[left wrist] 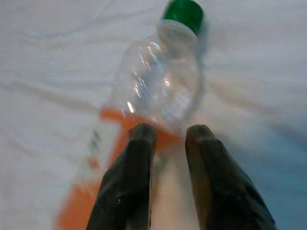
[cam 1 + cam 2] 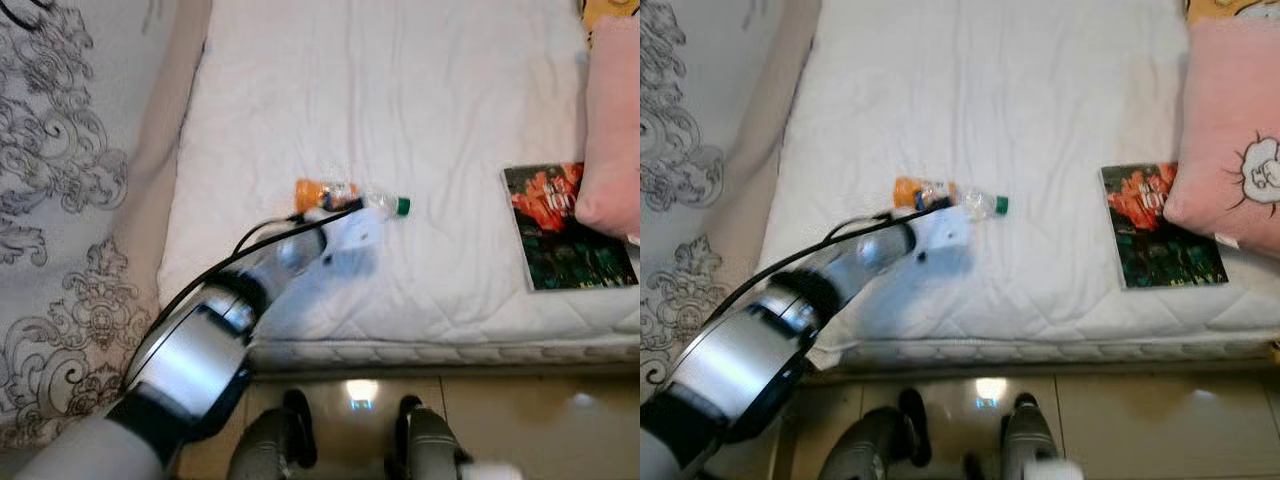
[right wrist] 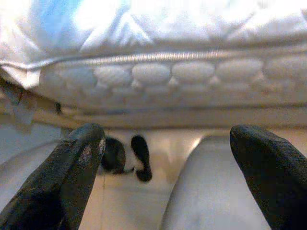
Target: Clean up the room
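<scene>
On the white bed [image 2: 420, 90], left of the book [image 2: 565, 230], lies the empty bottle [image 2: 350, 195]; my left gripper [image 1: 168, 139], fingers narrowly parted and grasping nothing, could nudge it rolling.

We note bedroom in home. White quilted mattress [image 2: 400, 100] takes up most of frame; pink pillow [image 2: 1230, 130] at right edge, book [image 2: 1160, 240] lying beside it. Patterned grey curtain [image 2: 60, 200] hangs at left. Glossy tiled floor [image 2: 540, 420] along bottom.
</scene>
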You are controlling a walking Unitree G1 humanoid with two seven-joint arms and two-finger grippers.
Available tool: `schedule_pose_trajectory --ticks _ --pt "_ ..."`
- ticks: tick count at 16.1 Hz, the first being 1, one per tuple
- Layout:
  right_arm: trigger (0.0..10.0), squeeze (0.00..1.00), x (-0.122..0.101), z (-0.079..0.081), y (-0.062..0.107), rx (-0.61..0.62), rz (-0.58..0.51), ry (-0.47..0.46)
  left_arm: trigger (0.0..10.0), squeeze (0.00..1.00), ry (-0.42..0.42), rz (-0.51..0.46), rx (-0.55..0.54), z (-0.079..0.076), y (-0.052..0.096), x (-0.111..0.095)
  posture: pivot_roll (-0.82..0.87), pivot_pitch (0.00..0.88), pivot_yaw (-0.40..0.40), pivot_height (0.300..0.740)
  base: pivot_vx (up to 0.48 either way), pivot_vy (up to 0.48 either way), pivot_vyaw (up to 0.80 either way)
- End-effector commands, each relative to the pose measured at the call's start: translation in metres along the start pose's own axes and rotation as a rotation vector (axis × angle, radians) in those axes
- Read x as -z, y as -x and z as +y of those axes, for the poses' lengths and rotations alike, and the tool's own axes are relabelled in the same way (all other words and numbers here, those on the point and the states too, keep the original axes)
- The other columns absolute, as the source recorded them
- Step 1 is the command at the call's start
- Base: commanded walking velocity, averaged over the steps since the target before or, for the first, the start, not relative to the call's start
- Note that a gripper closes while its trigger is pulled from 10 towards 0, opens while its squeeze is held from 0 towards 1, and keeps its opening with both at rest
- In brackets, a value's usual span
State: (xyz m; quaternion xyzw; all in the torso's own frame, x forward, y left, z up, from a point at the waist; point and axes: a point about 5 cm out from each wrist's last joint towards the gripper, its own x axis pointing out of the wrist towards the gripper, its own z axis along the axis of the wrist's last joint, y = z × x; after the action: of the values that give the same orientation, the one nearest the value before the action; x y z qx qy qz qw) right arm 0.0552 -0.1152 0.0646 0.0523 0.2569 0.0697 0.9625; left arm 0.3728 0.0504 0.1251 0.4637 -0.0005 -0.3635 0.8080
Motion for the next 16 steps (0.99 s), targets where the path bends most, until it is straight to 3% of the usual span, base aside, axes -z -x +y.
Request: schedule_pose_trajectory --ticks 1,3,4,5,7,8,9,10,13,16 --pt "10.0 0.00 0.008 -0.004 -0.006 -0.015 0.036 -0.005 0.0 0.00 0.120 -0.064 0.082 -0.014 0.010 0.014 -0.22 0.108 0.147 0.740 0.000 0.000 0.00" --pt "10.0 0.00 0.003 -0.015 -0.031 -0.027 -0.002 0.013 0.0 0.00 0.309 -0.165 0.152 -0.042 0.029 0.024 -0.17 0.034 0.137 0.740 0.000 0.000 0.00" --pt "10.0 0.00 -0.005 -0.022 -0.050 -0.028 -0.035 0.017 0.0 0.00 0.440 -0.184 0.103 -0.049 0.039 0.024 -0.13 0.000 0.129 0.740 0.000 0.000 0.00" --pt "10.0 0.00 -0.011 -0.024 -0.058 -0.023 -0.061 0.016 0.0 0.00 0.533 -0.191 0.048 -0.050 0.044 0.022 -0.12 0.000 0.127 0.740 0.000 0.000 0.00" --pt "10.0 0.00 -0.052 -0.057 -0.100 0.142 -0.206 0.033 0.0 0.00 0.888 -0.179 -0.236 -0.046 0.058 0.029 -0.05 0.000 0.113 0.740 0.000 0.000 0.00" --pt "10.0 0.35 -0.073 -0.070 -0.115 0.190 -0.269 0.018 10.0 1.00 0.959 -0.158 -0.317 -0.046 0.061 0.033 -0.04 0.000 0.108 0.740 0.000 0.000 0.00" --pt "10.0 1.00 -0.088 -0.077 -0.126 0.189 -0.316 -0.013 10.0 1.00 0.988 -0.169 -0.362 -0.043 0.065 0.033 -0.02 0.000 0.098 0.740 0.000 0.000 0.00" --pt "10.0 1.00 -0.093 -0.078 -0.130 0.182 -0.334 -0.026 10.0 1.00 0.996 -0.179 -0.377 -0.042 0.068 0.031 -0.02 0.000 0.098 0.740 0.000 0.000 0.00" --pt "10.0 1.00 -0.112 -0.083 -0.158 0.181 -0.370 -0.003 10.0 1.00 0.931 -0.066 -0.416 -0.046 0.072 0.043 0.02 0.000 0.072 0.740 0.000 0.000 0.00" --pt "10.0 1.00 -0.096 -0.082 -0.147 0.203 -0.365 -0.059 10.0 0.97 0.993 -0.103 -0.397 -0.057 0.088 0.045 0.03 0.000 0.049 0.740 0.000 0.000 0.00"
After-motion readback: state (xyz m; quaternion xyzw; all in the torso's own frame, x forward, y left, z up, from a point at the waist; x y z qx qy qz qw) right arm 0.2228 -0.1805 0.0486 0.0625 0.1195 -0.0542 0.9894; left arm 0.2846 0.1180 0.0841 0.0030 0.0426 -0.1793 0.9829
